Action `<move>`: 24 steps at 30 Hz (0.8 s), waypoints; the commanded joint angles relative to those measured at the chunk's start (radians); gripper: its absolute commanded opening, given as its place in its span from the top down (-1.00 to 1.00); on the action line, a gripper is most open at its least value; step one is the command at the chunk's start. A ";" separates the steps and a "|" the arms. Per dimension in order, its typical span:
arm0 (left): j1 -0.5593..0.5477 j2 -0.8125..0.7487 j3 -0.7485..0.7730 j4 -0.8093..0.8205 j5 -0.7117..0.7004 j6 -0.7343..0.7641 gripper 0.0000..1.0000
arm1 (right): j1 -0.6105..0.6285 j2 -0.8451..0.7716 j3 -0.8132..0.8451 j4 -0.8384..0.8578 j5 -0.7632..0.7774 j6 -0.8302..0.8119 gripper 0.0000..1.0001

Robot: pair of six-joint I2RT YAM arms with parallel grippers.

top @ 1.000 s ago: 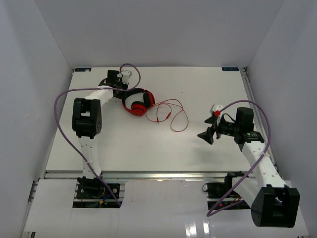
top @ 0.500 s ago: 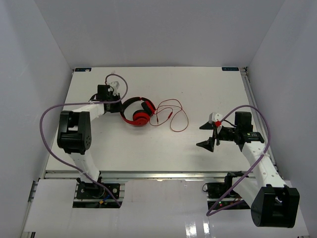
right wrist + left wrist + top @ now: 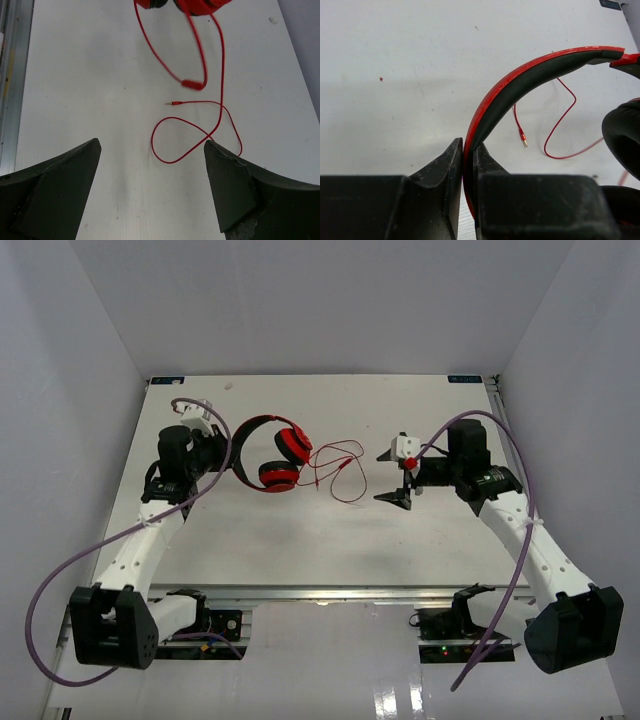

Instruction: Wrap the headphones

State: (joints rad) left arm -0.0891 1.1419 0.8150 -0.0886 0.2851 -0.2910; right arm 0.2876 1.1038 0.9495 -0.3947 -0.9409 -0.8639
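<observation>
The headphones [image 3: 280,476] are left of centre in the overhead frame, headband [image 3: 520,82] pinched by the left gripper [image 3: 468,150]; the right gripper [image 3: 392,477], fingers spread wide, faces the looped red cord [image 3: 222,75].

**White bench boxed in by pale walls**

A white bench [image 3: 300,540] is sitting between plain pale walls [image 3: 320,300], which are rising on its left, right and far sides. Soft, even light is falling across it. A metal rail [image 3: 330,592] is running along its near edge.
</observation>
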 commanded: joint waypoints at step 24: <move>-0.175 -0.229 0.090 -0.194 -0.193 0.141 1.00 | 0.242 0.269 0.112 0.025 0.198 -0.149 -0.76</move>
State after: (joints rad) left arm -0.2646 0.9691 0.8520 -0.3164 0.0449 -0.0983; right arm 0.5088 1.3180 1.0363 -0.4490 -0.8350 -1.0385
